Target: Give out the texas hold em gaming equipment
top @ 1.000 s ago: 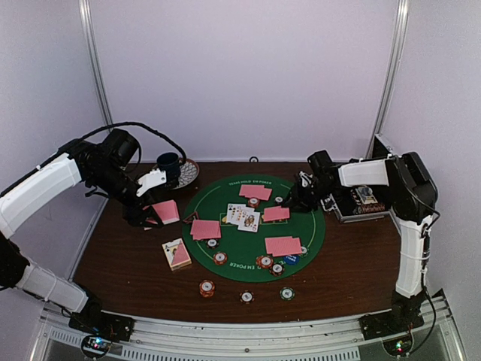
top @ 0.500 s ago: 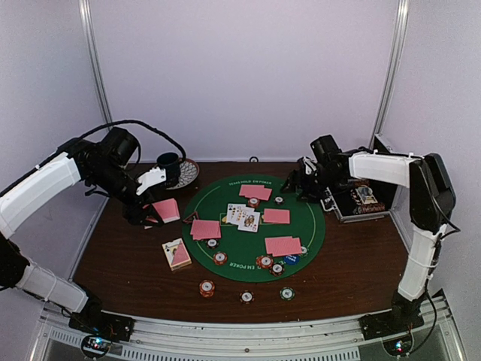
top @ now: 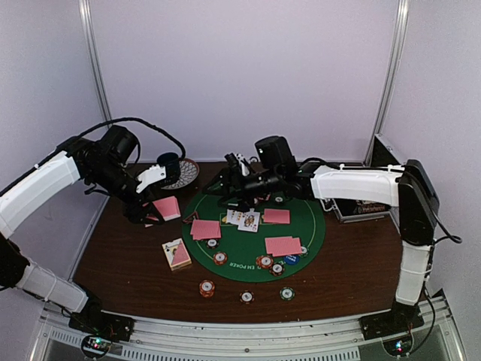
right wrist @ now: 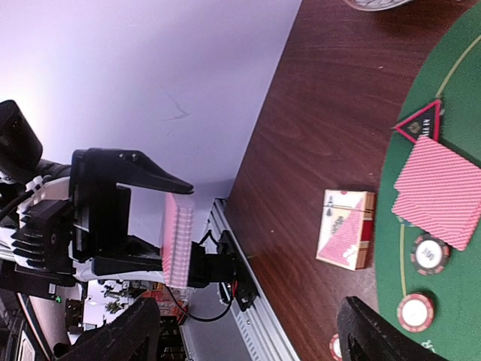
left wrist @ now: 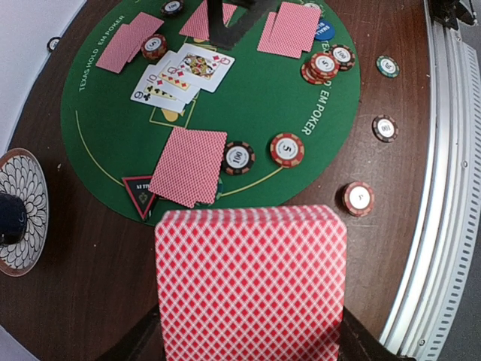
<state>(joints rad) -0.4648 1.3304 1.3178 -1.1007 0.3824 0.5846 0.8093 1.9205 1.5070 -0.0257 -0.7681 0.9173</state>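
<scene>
- Deck of pink-backed cards [left wrist: 252,286] clenched in left claw [top: 150,213], just ahead of right claw [top: 228,179]
- Right claw, now spread empty, has swung over from right side of mat, likely to draw a card

The deck [left wrist: 252,282] shows a pink-red diamond lattice on white. The round mat [left wrist: 248,98] is green with yellow lines and white lettering, on a dark brown wooden bench [left wrist: 75,301]. The chips [left wrist: 287,149] are striped red, black or green with white. The triangular marker [left wrist: 139,194] is black edged red, the button [left wrist: 325,30] blue. The saucer [left wrist: 22,210] has black-and-white petals.
</scene>
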